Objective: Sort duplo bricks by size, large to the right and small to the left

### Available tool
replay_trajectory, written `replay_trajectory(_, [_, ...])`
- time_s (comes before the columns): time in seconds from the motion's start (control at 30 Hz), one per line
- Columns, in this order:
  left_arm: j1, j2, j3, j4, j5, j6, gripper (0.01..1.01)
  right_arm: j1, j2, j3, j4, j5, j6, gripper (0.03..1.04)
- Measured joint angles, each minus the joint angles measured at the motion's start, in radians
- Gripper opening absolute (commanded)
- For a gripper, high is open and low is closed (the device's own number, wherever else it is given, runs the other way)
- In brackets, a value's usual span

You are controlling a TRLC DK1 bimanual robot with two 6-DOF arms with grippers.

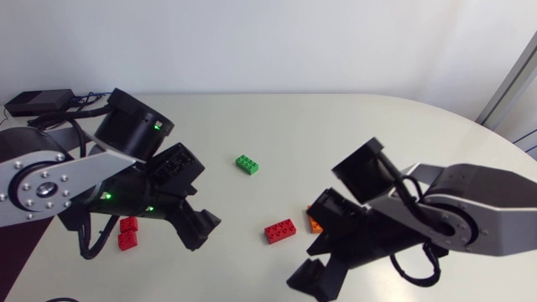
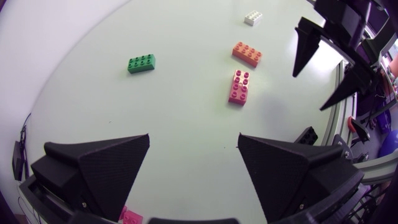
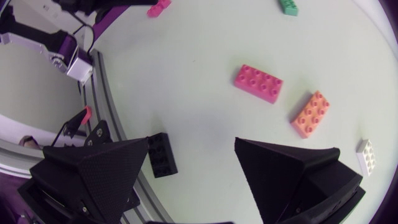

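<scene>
Left tool [image 2: 194, 140] is released: wedge fingers wide apart, nothing between them, hanging over bare counter [image 1: 336, 126]. Right tool [image 3: 191, 142] is released too, fingers spread, grasping nothing.

In the head view the left arm comes in from the left edge and the right arm from the right edge. Both tools sit toward the near side, well apart from each other.

- **Green brick** [image 1: 246, 164]: lies flat, studs up, alone near the counter middle, between the two arms and ahead of the left tool.
- **Red brick** [image 1: 280, 230]: long, flat, studs up, near the right arm and ahead of the right tool.
- **Orange brick** [image 2: 247, 53]: just beside the red brick, with a gap between them. From above it is partly hidden by the right arm.
- **White brick** [image 2: 252, 17]: smaller, past the orange brick. It shows only in the wrist views; in the right wrist view it lies off to the side of one finger.
- **Black brick** [image 3: 162, 154]: flat at the counter's edge, just beside one finger of the right tool. They do not touch.
- **Small red bricks** [image 1: 127, 242]: two of them close together on the left side, tucked under the left arm.
</scene>
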Motion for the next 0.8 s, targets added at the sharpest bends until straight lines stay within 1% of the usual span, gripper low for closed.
replay_trajectory(0.13, [0.029,-0.019,-0.013,-0.015,0.008,0.007,0.987,0.136,0.061,0.016,-0.026,0.065,0.000,0.99])
replay_trajectory(0.27, [0.040,-0.033,-0.024,-0.022,0.012,0.008,0.987,0.227,0.129,0.018,-0.032,0.117,0.000,0.99])
replay_trajectory(0.33, [0.042,-0.037,-0.029,-0.022,0.015,0.008,0.987,0.262,0.153,0.018,-0.031,0.149,0.000,0.97])
replay_trajectory(0.47, [0.051,-0.038,-0.038,-0.023,0.015,0.023,0.987,0.310,0.199,0.018,-0.026,0.202,0.000,0.94])
replay_trajectory(0.57, [0.062,-0.040,-0.039,-0.022,0.023,0.023,0.987,0.332,0.224,0.018,-0.022,0.218,0.000,0.94])
replay_trajectory(0.7, [0.075,-0.041,-0.039,-0.022,0.031,0.027,0.987,0.338,0.242,0.033,-0.022,0.253,0.000,0.94])
replay_trajectory(0.77, [0.081,-0.041,-0.040,-0.022,0.031,0.032,0.987,0.340,0.249,0.047,-0.024,0.259,0.000,0.90])
replay_trajectory(0.8, [0.085,-0.041,-0.041,-0.022,0.035,0.034,0.987,0.340,0.251,0.053,-0.024,0.261,0.000,0.90])
